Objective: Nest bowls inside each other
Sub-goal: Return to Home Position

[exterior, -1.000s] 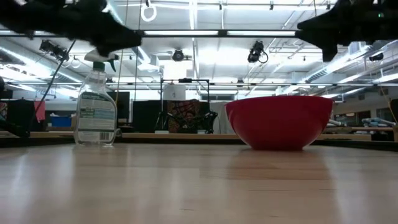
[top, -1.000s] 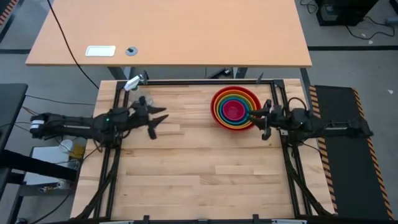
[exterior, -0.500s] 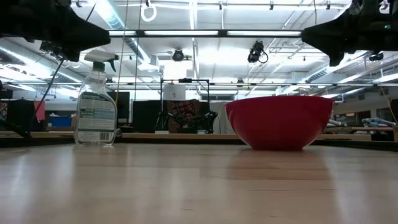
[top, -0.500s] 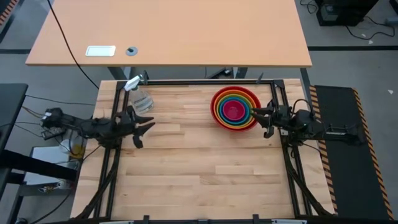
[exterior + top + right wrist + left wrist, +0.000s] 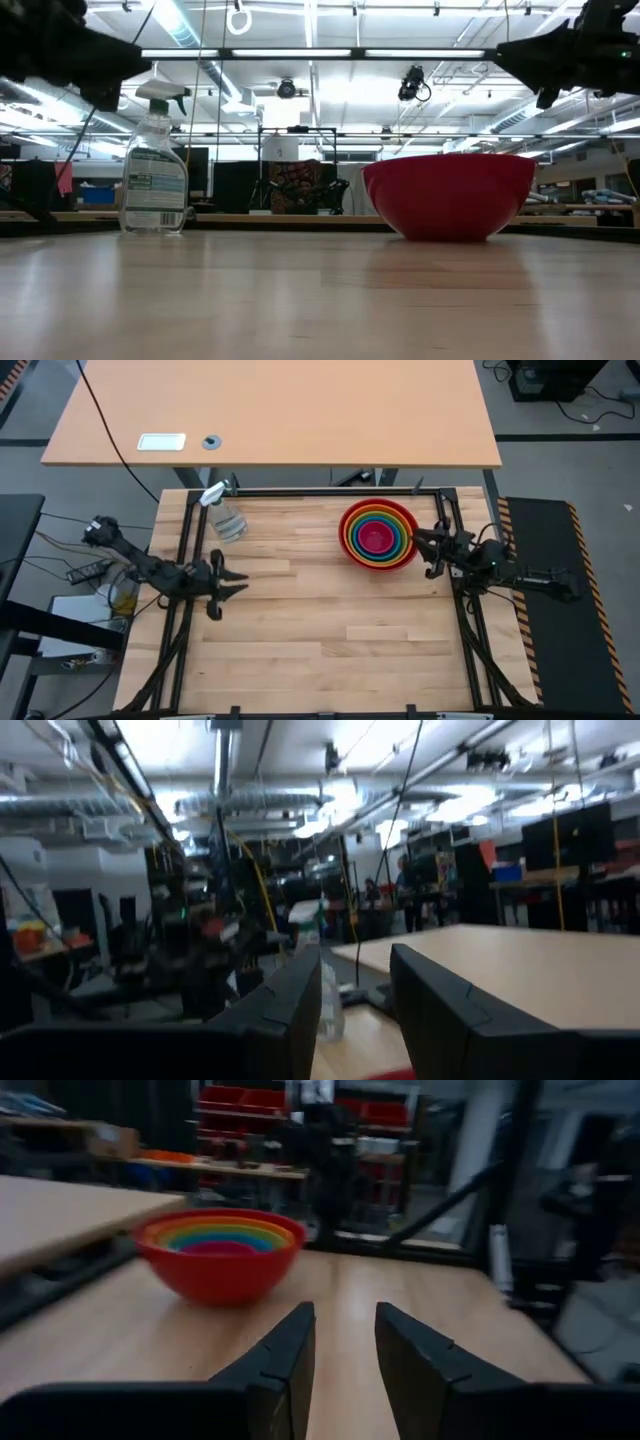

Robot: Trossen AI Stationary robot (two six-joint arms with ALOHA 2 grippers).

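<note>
The left hand [image 5: 228, 586] hangs empty with its fingers parted over the tabletop's [image 5: 330, 635] left edge. Farther back, the right hand [image 5: 421, 552], also parted and empty, sits just beside the bowls [image 5: 378, 534], which are nested pink, blue, green, yellow, orange, red at the far right. A spray bottle [image 5: 153, 170] stands far left, its label's print too small to read

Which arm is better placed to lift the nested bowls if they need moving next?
Right. The right claw, open, hangs close beside the red bowl's rim; the left claw sits across the table, nearer the spray bottle.
</note>
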